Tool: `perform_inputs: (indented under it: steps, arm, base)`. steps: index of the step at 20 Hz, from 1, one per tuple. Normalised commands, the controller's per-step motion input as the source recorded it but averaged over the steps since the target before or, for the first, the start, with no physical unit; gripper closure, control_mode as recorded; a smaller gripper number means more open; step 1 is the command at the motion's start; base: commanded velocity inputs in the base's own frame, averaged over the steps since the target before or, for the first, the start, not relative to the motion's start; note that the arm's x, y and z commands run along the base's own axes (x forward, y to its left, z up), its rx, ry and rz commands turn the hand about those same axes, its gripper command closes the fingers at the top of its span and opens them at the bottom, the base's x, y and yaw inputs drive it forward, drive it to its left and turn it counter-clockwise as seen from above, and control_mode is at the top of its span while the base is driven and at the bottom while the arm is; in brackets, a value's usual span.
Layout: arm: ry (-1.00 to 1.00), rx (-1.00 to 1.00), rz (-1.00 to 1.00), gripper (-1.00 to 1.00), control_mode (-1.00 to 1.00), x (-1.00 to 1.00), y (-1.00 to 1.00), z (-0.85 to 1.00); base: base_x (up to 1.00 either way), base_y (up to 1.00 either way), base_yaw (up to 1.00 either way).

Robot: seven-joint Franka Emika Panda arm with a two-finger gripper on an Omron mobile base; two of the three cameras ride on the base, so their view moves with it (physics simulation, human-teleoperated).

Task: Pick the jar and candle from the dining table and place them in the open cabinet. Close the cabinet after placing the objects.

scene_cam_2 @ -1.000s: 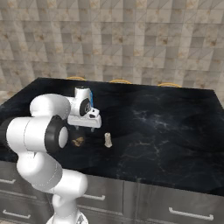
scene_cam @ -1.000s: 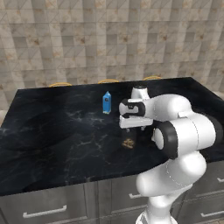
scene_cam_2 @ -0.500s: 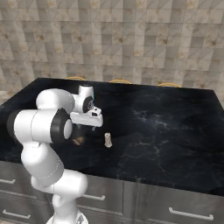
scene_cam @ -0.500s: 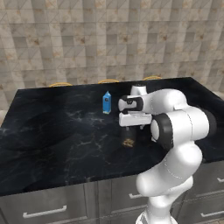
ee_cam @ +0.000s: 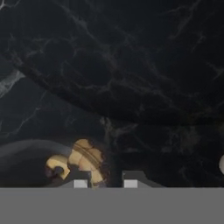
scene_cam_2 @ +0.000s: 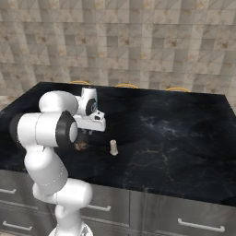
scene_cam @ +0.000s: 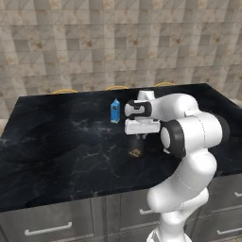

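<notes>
claw (ee_cam: 105, 177): down low over the tabletop (scene_cam: 61, 142), fingertips partly closed in the hand view with a clear gap between them, at the jar (scene_cam: 136, 146).

jar: dark glass, gold bits at the bottom, sitting on the tabletop right under the hand.

candle (scene_cam_2: 113, 147): little cream pillar just beside the jar, standing upright, untouched.

blue carton (scene_cam: 115, 111): further back, out of the way.

arm pose: elbow bent up high, forearm reaching out over the slab, wrist turned so the hand points straight down.

how I'd do it: lift straight up and slow. Glass can slip or tilt, so no swinging till it's clear of the candle.
</notes>
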Motion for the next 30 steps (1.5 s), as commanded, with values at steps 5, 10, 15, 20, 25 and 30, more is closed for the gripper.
perform_inputs:
  steps: [5, 10, 15, 20, 25, 30]
  arm:
    - [-0.16, -0.07, 0.01, 1.00, -1.00, -0.36, 0.25, 0.89]
    - [-0.16, -0.18, 0.06, 1.00, -1.00, -0.70, -0.05, 1.00]
    - [-0.17, -0.07, 0.00, 1.00, -1.00, -1.00, -0.16, 0.93]
    - [-0.10, 0.08, -0.10, 1.00, -1.00, -1.00, -0.11, 0.88]
    - [-0.02, 0.03, -0.03, 1.00, -1.00, -0.79, -0.11, 0.27]
    - [0.00, 0.00, -0.03, 1.00, -1.00, -0.39, -0.17, -0.09]
  base:
    - [0.00, 0.00, 0.00]
    - [0.00, 0.00, 0.00]
    - [0.00, 0.00, 0.00]
    - [0.00, 0.00, 0.00]
    - [0.00, 0.00, 0.00]
    - [0.00, 0.00, 0.00]
